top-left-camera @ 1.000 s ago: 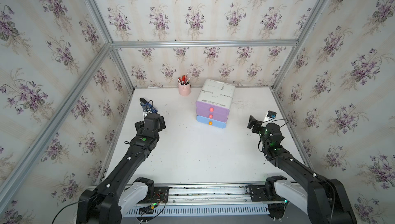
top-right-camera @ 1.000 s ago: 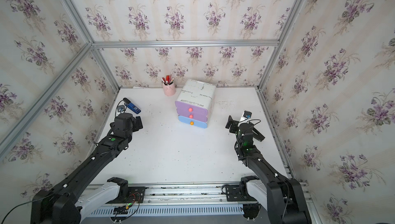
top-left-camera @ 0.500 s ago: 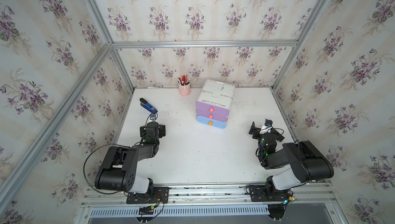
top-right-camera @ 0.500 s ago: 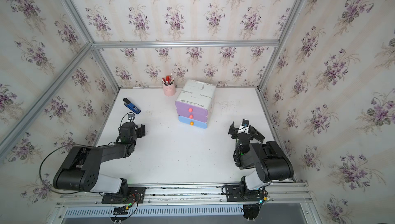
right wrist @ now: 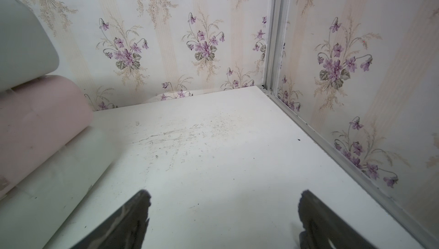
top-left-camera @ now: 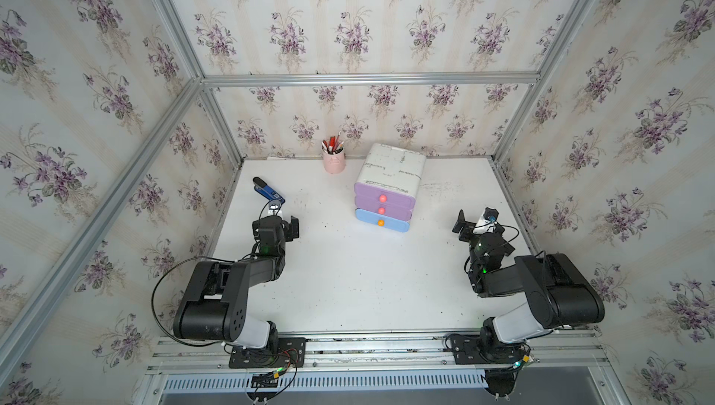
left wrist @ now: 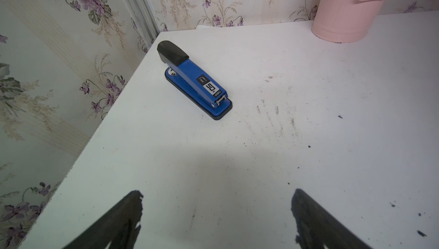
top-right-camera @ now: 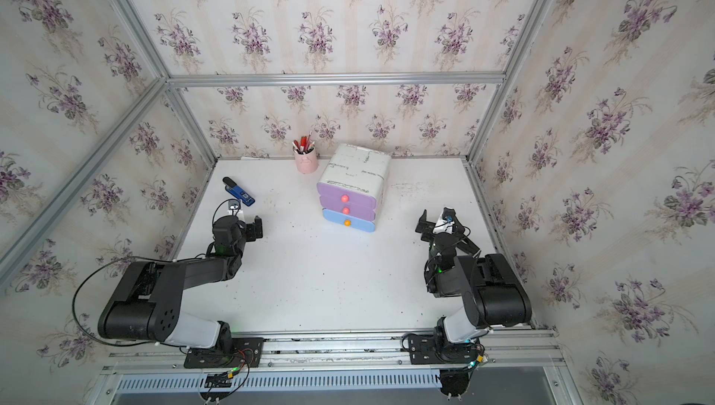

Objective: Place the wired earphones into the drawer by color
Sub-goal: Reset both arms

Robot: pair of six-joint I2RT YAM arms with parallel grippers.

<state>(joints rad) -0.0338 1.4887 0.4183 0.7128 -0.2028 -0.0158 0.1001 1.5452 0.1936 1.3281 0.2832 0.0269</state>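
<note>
Both arms have folded back toward their bases over the last second, while the wrists sit about where they were. From here I read the left gripper (left wrist: 217, 201) as low over the desk (top-left-camera: 367, 267), jaws spread wide with nothing between them. A blue stapler (left wrist: 194, 79) lies a little ahead of it and slightly to its left, and the pink cup (left wrist: 344, 17) stands farther ahead to its right. Over bare desk, the right gripper (right wrist: 225, 197) is likewise wide open and empty. In both top views the drawer (top-left-camera: 387, 190) stands ahead of and between the two grippers, well apart from each. It is off to the left gripper's right and the right gripper's left. Its two purple fronts and the blue one look pushed in. Stapler, cup and drawer have not shifted.
</note>
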